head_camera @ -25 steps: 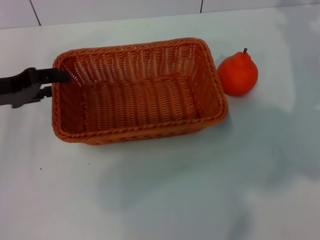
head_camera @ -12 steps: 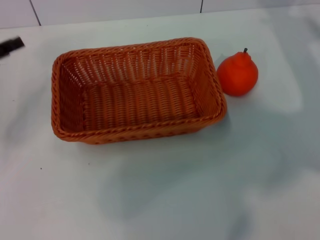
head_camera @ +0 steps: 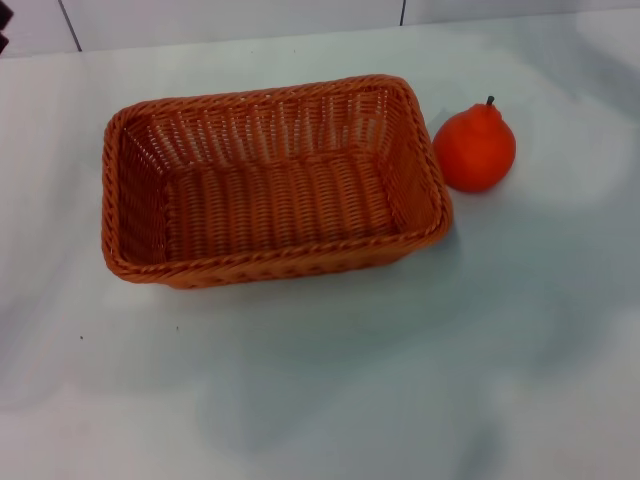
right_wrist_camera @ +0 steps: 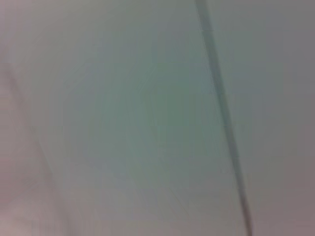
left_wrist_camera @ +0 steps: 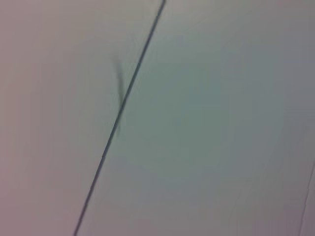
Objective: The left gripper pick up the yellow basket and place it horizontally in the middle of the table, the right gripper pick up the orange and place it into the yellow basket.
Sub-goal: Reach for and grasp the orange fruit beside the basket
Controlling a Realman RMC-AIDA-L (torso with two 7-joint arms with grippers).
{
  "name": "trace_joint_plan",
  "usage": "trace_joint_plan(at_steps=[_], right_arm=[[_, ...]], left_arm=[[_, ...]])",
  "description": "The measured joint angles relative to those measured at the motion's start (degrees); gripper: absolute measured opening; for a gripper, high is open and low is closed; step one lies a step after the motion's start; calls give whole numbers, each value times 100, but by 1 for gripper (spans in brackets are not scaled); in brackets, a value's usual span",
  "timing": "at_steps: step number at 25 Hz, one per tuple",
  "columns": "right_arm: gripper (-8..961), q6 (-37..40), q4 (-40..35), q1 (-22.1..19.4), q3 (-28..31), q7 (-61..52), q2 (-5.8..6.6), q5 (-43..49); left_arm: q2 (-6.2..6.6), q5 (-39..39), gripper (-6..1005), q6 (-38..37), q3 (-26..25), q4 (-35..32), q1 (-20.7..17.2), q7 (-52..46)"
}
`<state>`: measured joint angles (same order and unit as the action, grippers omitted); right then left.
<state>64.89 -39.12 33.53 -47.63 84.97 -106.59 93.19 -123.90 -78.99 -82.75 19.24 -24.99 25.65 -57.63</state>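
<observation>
The basket point(head_camera: 275, 180), orange-brown woven wicker, stands lengthwise across the middle of the white table point(head_camera: 330, 380) in the head view, open side up and empty. The orange point(head_camera: 476, 148), with a raised top and a short dark stem, sits on the table just right of the basket's right end, close to its rim. Only a black sliver of my left gripper point(head_camera: 4, 25) shows at the far left top corner, well away from the basket. My right gripper is out of view. Both wrist views show neither the basket nor the orange.
The table's far edge meets a white tiled wall point(head_camera: 230, 18) with dark seams. The left wrist view shows a plain pale surface with one dark seam point(left_wrist_camera: 120, 103); the right wrist view shows the same with a seam point(right_wrist_camera: 221, 113).
My left gripper has let go of the basket's left rim and drawn back up and to the left, almost out of the head view. The basket and the orange have stayed in place.
</observation>
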Motion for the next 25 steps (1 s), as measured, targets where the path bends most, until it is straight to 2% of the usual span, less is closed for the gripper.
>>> trace_joint_plan(at_steps=[5, 8, 11, 15, 20, 25], right_arm=[[946, 1126, -995, 305, 411, -1179, 37, 2373], [946, 1622, -1157, 584, 577, -1453, 41, 3452], [947, 1771, -1185, 785, 551, -1586, -9, 4179], [946, 1751, -1192, 899, 345, -1623, -195, 4667], [946, 1420, -1180, 1025, 159, -1681, -543, 5210], [947, 1082, -1146, 1082, 62, -1688, -837, 5473]], left_arm=[[-7, 550, 632, -270, -1, 550, 70, 996], [-9, 574, 633, -299, -2, 623, 100, 1034], [-10, 614, 633, -310, 10, 682, 117, 1033], [-11, 626, 632, -346, 24, 738, 131, 1033], [-11, 637, 632, -407, 2, 847, 133, 1036], [-11, 643, 633, -513, -7, 873, 131, 1047]])
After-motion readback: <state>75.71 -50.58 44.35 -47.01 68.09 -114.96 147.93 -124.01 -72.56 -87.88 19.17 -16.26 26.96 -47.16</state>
